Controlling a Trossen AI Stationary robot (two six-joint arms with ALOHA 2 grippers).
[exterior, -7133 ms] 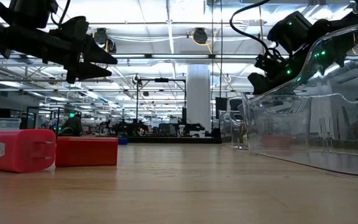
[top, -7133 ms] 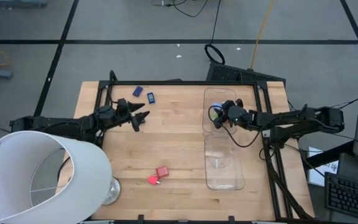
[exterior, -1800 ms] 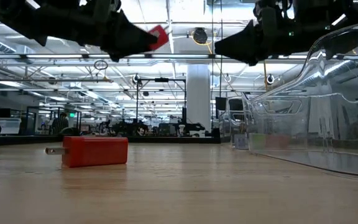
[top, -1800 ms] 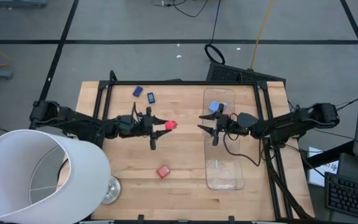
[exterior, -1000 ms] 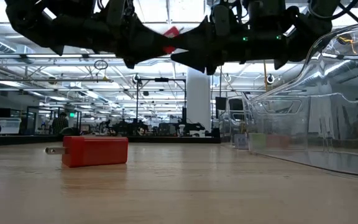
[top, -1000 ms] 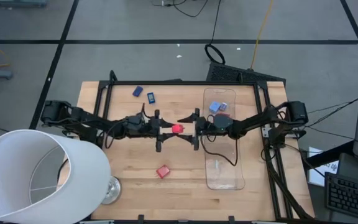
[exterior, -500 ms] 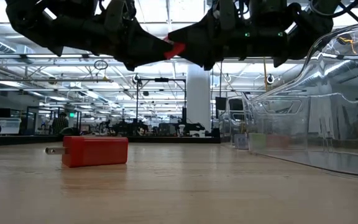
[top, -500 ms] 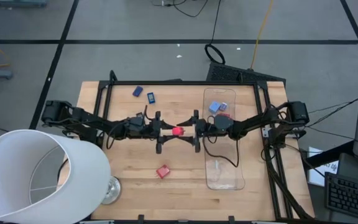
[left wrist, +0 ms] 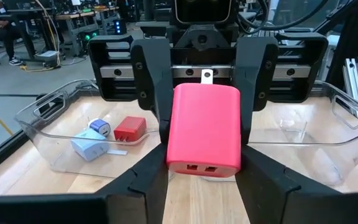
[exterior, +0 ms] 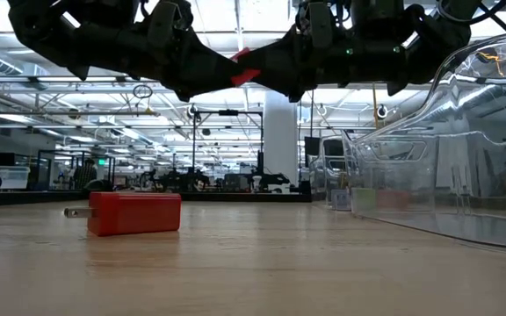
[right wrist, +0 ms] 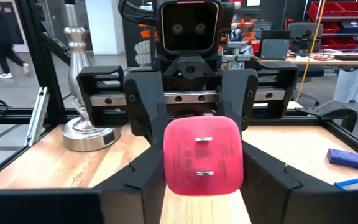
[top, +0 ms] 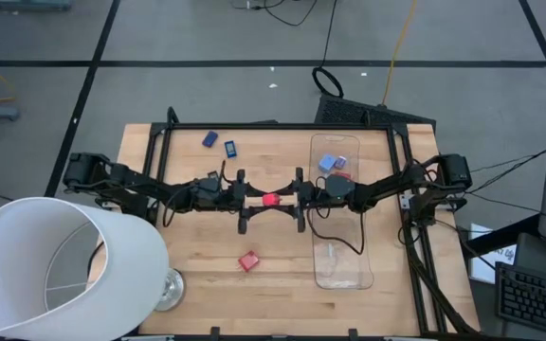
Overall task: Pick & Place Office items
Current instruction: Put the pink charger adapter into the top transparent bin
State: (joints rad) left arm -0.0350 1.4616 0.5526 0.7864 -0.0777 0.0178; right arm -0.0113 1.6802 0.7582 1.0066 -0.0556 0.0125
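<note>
Now my right gripper point(top: 288, 200) has closed its fingers on the red charger point(top: 270, 200) that my left gripper point(top: 251, 200) still pinches, high over the middle of the wooden table point(top: 197, 246). So I think the hand-off toward the clear tray point(top: 341, 265) is half done. Another red charger point(exterior: 133, 213) lies flat on the wood, with a big bright room behind.

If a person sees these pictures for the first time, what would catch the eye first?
Probably the two grippers meeting above the table's middle: the left gripper and right gripper both close around one red charger, held in the air. Next, the big white lampshade at the table's near-left corner.
</note>
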